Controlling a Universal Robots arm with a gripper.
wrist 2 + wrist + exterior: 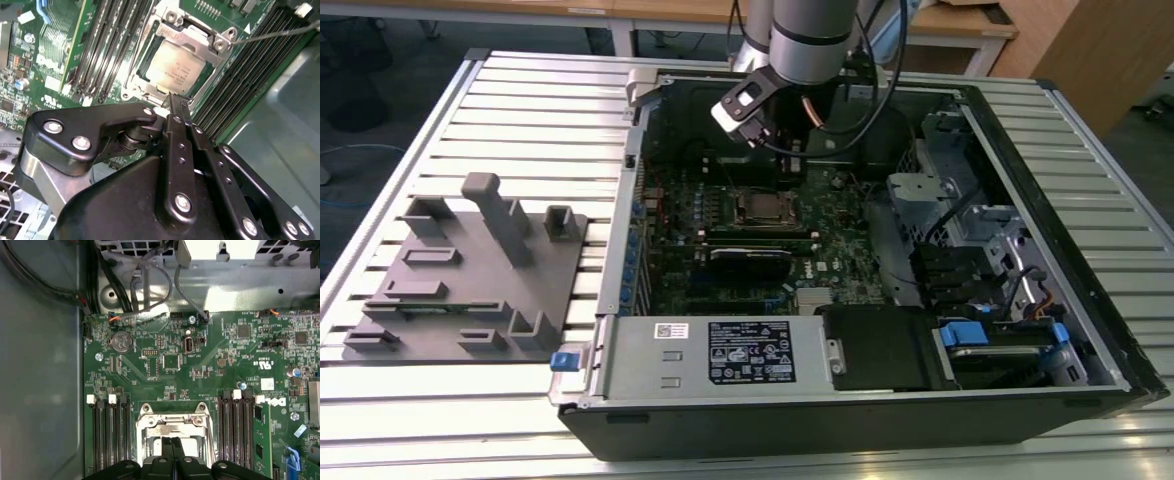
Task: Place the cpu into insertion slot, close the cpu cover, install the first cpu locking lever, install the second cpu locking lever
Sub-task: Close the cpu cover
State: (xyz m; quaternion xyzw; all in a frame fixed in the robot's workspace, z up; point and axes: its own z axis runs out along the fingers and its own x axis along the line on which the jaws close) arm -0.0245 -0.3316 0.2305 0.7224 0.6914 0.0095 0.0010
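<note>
The cpu (175,67), a dull silver square, lies in the insertion slot (766,207) on the green motherboard (834,235). The shiny cpu cover (192,37) lies flat around it, its rim overlapping the chip's edges. A thin metal locking lever (272,32) sticks out from one corner of the socket, away from the frame. My gripper (175,100) is shut with nothing between its fingers, its tips just at the socket's edge. In the first wrist view the closed black fingers (172,445) stand over the cover (172,424). From outside, the gripper (782,170) hangs above the socket.
Black memory slots (107,435) flank the socket on both sides. The open computer case (1067,200) walls it in, with a silver power-supply box (720,350) at the front and drive bays (947,210) at the exterior view's right. A grey fixture plate (467,270) lies outside the case on the slatted table.
</note>
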